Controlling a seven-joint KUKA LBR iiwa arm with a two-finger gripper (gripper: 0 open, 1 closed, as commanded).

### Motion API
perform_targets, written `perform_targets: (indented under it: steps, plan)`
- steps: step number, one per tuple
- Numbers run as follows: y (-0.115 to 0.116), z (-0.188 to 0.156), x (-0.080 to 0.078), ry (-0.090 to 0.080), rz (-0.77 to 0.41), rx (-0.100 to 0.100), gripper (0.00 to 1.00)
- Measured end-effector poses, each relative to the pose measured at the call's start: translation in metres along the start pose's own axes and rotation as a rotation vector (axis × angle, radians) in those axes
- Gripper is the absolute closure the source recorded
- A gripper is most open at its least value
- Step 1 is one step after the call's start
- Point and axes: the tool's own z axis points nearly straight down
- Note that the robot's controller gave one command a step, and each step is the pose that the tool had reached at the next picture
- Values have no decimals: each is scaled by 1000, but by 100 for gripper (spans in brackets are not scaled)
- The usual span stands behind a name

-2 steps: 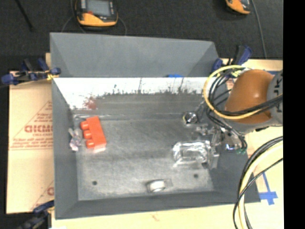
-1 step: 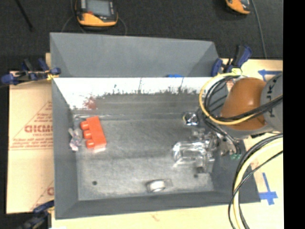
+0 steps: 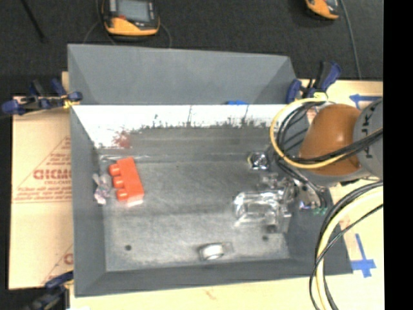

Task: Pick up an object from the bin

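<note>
My gripper (image 3: 282, 202) is low in the right part of the bin, under the orange-domed wrist. Right against its left side lies a clear, crinkled plastic thing (image 3: 253, 208) on the bin floor; whether the gripper touches or holds it cannot be made out. A small shiny metal piece (image 3: 258, 161) lies just above, close to the wrist cables.
An orange toy brick (image 3: 125, 181) lies at the left of the bin floor, with a small pale lilac thing (image 3: 100, 190) against its left side. A small silvery round thing (image 3: 211, 251) rests near the front wall. The arm and its yellow and black cables overhang the right rim.
</note>
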Motion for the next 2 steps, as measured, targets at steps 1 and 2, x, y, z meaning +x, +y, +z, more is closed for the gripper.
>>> perform_targets:
  steps: [1,2]
  plan:
    - [0,-1,-1,-2,-2,1,100]
    - [-2,-76,-3,-2,-2,2,100]
